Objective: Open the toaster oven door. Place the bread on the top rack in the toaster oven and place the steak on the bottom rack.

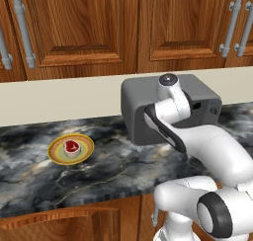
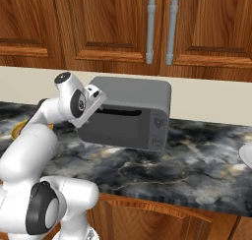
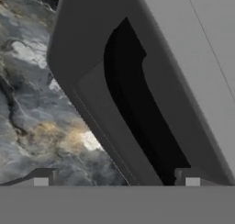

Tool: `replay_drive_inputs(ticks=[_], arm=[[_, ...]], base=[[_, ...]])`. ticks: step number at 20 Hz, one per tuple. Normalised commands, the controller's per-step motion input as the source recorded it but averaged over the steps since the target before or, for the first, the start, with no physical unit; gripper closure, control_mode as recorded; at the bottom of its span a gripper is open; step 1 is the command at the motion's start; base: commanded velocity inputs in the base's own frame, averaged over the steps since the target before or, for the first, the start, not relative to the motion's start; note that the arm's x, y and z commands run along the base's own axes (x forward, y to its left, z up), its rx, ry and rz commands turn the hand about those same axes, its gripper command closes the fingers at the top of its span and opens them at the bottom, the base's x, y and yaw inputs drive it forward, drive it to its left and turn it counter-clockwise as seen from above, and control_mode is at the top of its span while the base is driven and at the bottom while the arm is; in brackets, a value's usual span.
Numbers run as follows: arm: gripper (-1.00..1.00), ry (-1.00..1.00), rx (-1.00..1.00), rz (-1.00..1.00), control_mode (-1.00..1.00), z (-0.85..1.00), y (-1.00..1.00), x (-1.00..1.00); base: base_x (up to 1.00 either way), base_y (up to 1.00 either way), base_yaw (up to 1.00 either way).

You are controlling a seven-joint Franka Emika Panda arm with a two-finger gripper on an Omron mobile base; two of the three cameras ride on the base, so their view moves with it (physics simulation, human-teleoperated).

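Observation:
The grey toaster oven (image 1: 200,93) (image 2: 133,92) stands on the counter against the back wall. Its dark door (image 2: 123,128) (image 3: 98,103) is shut. In the right base view my hand (image 2: 89,99) is at the upper left corner of the oven's front. My gripper (image 3: 117,182) is open, its fingertips (image 3: 42,180) wide apart, close to the door's dark handle recess (image 3: 137,108) and holding nothing. The red steak (image 1: 71,146) lies on a yellow-green plate (image 1: 87,151) to the left of the oven. The bread is out of view.
The dark marble counter (image 1: 108,171) runs left to right, with its front edge close to my base. Wooden wall cabinets (image 1: 89,27) hang above the oven. The rim of a white plate (image 2: 247,155) shows at the far right of the counter.

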Motion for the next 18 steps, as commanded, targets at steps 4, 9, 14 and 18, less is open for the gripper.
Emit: replay_drive_inputs(ticks=[4, 9, 14, 18], arm=[[-1.00, -0.06, -0.05, 0.15, -1.00, -0.01, 0.00, 0.06], [-1.00, 0.01, -0.06, 0.13, -1.00, -0.11, 0.00, 0.13], [-1.00, 0.09, -0.06, 0.22, -1.00, -0.28, 0.00, 0.41], [-1.00, 0.13, -0.07, 0.28, -1.00, -0.30, 0.00, 0.44]], base=[[0.00, 0.00, 0.00], [0.00, 0.00, 0.00], [0.00, 0.00, 0.00], [0.00, 0.00, 0.00]])
